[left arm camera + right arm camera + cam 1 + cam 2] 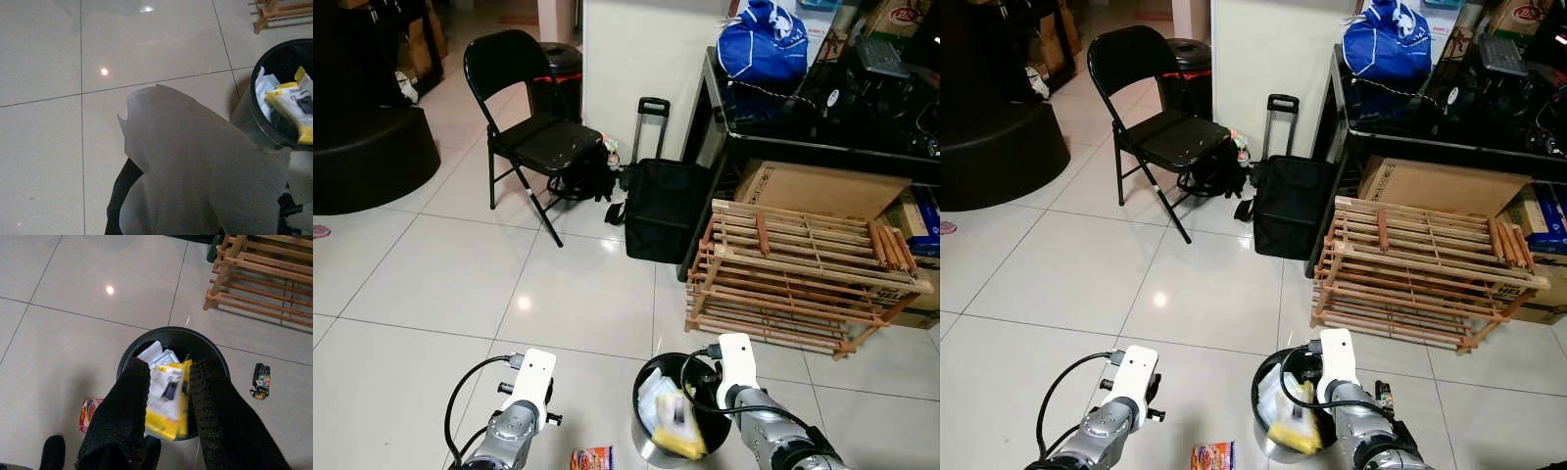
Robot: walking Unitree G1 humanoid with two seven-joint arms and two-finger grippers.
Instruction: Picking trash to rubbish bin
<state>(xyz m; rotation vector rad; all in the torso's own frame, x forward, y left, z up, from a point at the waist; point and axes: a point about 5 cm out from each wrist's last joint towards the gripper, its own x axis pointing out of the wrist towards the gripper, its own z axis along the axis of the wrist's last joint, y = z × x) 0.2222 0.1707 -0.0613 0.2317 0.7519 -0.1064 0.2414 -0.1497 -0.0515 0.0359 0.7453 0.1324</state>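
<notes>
A: Item one, rubbish bin (221,363): black, round, on the tiled floor (431,294) just before the wooden rack (803,279). Contents?

B: From the right wrist, a yellow-and-white package (168,399) atop white wrappers. The right gripper (168,396) hangs over the rim, fingers spread apart, the package seen between them; whether they touch it I cannot tell.

A: Item two, left gripper (195,196)?

B: In its wrist view it clenches a sheet of white paper (195,161) that hides most of both fingers; the bin sits near, off to one side. The head views show the arm low beside the bin, not the paper.

A: Loose trash?

B: A red-orange snack packet (591,458) on the floor between the arms; a small dark crumpled wrapper (260,380) just to the right of the bin.

A: Background?

B: Black folding chair (533,122), black trolley bag (661,206).
</notes>
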